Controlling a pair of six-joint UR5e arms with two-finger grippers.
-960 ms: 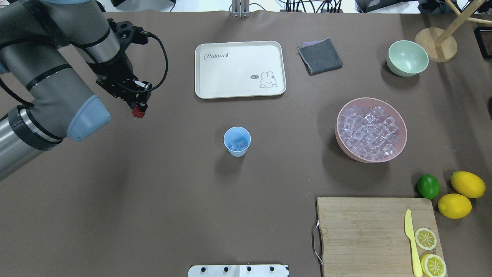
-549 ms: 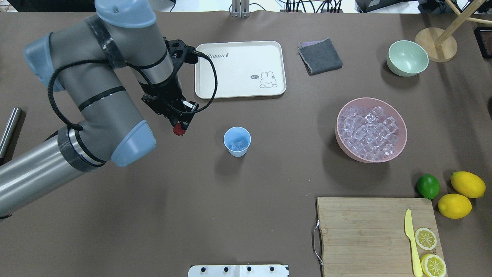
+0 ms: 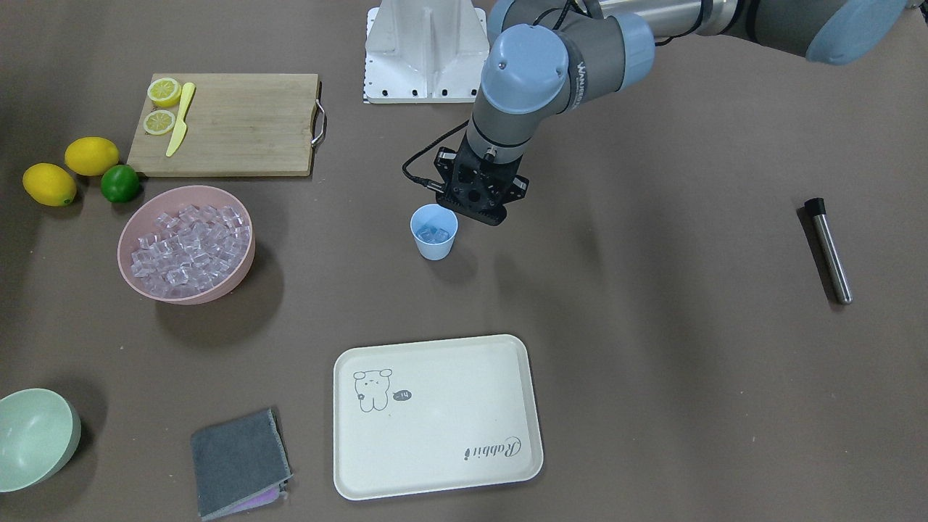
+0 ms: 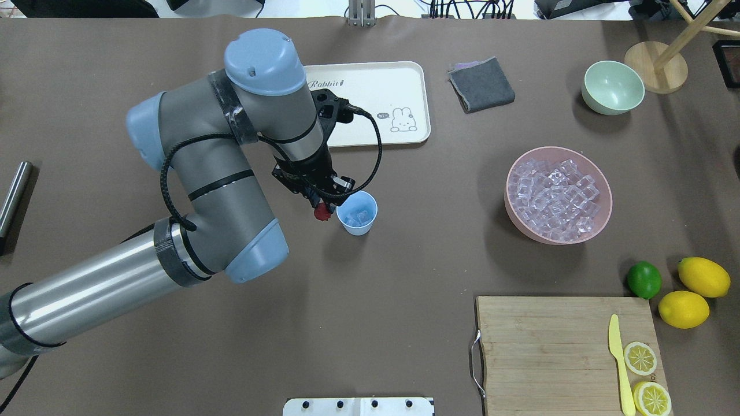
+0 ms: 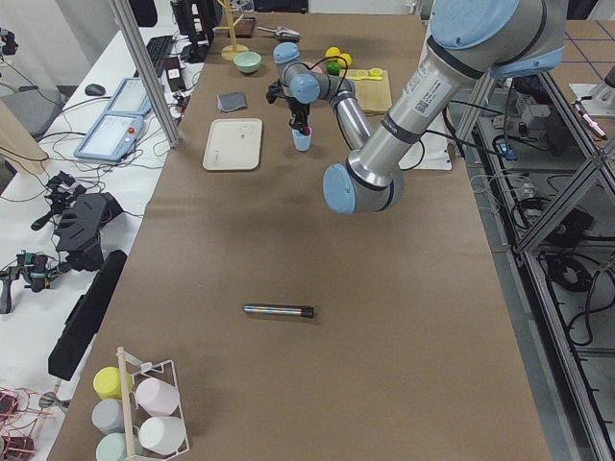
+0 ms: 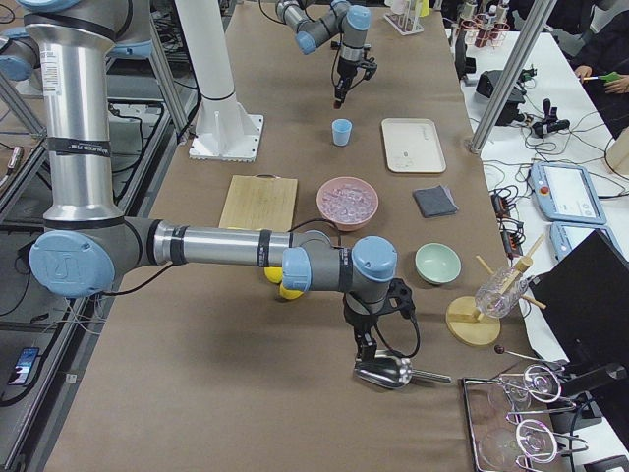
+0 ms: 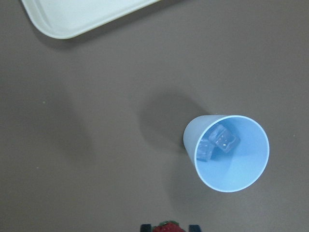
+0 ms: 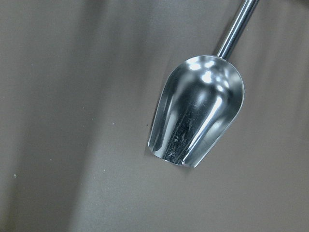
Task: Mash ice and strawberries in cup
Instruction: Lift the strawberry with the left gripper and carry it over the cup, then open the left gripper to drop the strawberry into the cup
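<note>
The light-blue cup [image 4: 356, 212] stands mid-table with a few cubes of ice [image 4: 359, 217] in its bottom. My left gripper [image 4: 324, 207] hangs just left of the cup's rim, shut on a small red strawberry [image 4: 322, 214]. In the left wrist view the cup [image 7: 231, 152] and its ice [image 7: 218, 142] lie ahead, and the strawberry [image 7: 167, 226] peeks in at the bottom edge. More ice [image 4: 558, 199] is heaped in the pink bowl [image 4: 509, 193]. My right gripper [image 6: 366, 349] hovers over a metal scoop [image 8: 195, 116]; I cannot tell whether it is open or shut.
A cream tray [image 4: 404, 75] lies behind the cup. A grey cloth [image 4: 481, 84], a pale green bowl [image 4: 613, 86], a lime [image 4: 644, 279], two lemons and a cutting board [image 4: 549, 346] sit to the right. A metal rod [image 3: 829, 250] lies at the table's left.
My left arm has swung right and slightly forward with the strawberry, from the table's left side to just beside the cup's rim. The cup has not moved.
</note>
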